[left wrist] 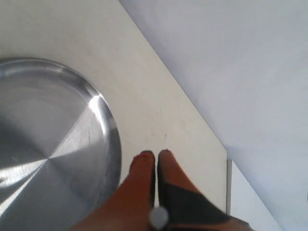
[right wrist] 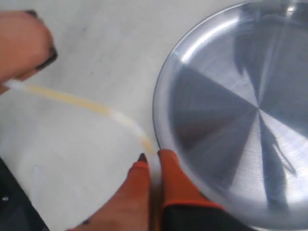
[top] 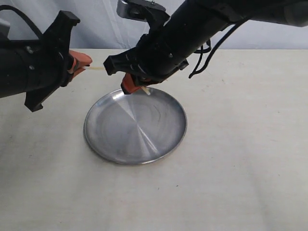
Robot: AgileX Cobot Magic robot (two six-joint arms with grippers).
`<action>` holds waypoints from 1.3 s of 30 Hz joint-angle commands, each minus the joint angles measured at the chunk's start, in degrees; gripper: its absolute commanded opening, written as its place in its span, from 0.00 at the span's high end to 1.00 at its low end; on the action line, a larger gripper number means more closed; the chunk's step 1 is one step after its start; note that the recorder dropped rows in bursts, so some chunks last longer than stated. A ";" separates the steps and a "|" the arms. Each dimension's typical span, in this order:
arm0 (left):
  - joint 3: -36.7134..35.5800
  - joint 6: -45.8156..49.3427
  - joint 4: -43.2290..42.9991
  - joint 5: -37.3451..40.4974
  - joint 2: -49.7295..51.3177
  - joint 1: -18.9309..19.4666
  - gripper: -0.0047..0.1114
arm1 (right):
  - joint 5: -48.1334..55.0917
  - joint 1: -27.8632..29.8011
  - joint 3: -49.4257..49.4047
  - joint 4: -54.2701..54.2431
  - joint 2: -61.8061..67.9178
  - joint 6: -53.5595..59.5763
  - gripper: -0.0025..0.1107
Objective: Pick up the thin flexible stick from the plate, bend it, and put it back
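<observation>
The thin flexible stick [right wrist: 82, 102] is off the plate, a pale yellow strand held in the air between my two grippers, curving downward near the right one. My left gripper [top: 86, 61] is shut on one end, left of the plate and above the table; the left wrist view shows its fingertips [left wrist: 155, 155] pressed together. My right gripper [right wrist: 151, 158] is shut on the other end, just over the plate's far-left rim. A short piece of stick [top: 96, 68] shows beside the left gripper; the right arm hides the next stretch, and the other end shows just past the right fingers. The steel plate [top: 134, 130] lies bare on the table.
The pale tabletop [top: 240, 144] spreads around the plate. Its far edge [top: 269, 49] meets a light backdrop. The right arm [top: 192, 29] reaches across the middle with loose black cables [top: 211, 53] hanging from it.
</observation>
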State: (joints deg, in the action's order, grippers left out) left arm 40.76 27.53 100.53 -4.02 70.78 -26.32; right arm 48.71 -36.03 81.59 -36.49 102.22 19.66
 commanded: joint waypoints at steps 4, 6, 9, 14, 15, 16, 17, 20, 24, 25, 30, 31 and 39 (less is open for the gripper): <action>0.39 -0.03 -0.58 7.06 2.85 -0.69 0.96 | -1.02 -0.69 -1.39 -14.68 -2.62 10.91 0.98; 0.39 -0.03 -0.58 7.93 3.56 -0.69 0.96 | -0.44 -0.69 -1.39 -15.00 -3.05 12.27 0.98; 0.49 -0.03 -0.58 8.53 3.94 -0.69 0.96 | 0.07 -0.69 -1.39 -15.52 -3.82 13.93 0.98; 1.15 1.57 -0.58 10.04 3.94 -0.69 0.96 | -0.18 -0.69 -1.39 -15.65 -4.20 14.51 0.98; 1.15 1.57 -0.58 10.04 3.94 -0.69 0.96 | -0.93 -0.69 -1.39 -15.74 -4.20 14.51 0.98; 1.15 1.71 -0.58 10.04 3.94 -0.69 0.96 | -1.76 -0.69 -1.39 -15.74 -4.20 14.51 0.98; 1.15 1.96 -0.58 10.04 3.94 -0.69 0.96 | -2.44 -0.69 -1.39 -15.74 -4.20 14.51 0.98; 1.15 1.97 -0.58 9.90 3.94 -0.69 0.96 | -4.60 -0.69 -1.39 -15.74 -4.20 14.14 0.98; 1.15 1.97 -0.58 9.41 3.94 -0.69 0.96 | -5.63 -0.69 -1.39 -15.74 -4.20 13.72 0.98; 1.15 1.97 -0.58 9.41 3.94 -0.69 0.96 | -6.21 -0.69 -1.39 -15.74 -4.20 13.59 0.98; 1.15 1.97 -0.58 9.41 3.94 -0.69 0.96 | -8.85 -0.69 -1.39 -14.55 -4.20 13.15 0.98; 1.15 1.97 -0.58 9.41 3.94 -0.69 0.96 | -9.13 -0.69 -1.39 -14.15 -4.20 13.15 0.98; 1.15 1.97 -0.58 9.63 3.94 -0.69 0.96 | -11.76 -0.69 -1.39 -9.52 -3.21 10.15 0.98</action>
State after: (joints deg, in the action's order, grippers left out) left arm 41.34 28.98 100.53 1.26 74.77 -26.10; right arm 39.76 -36.27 79.87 -47.35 98.41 30.31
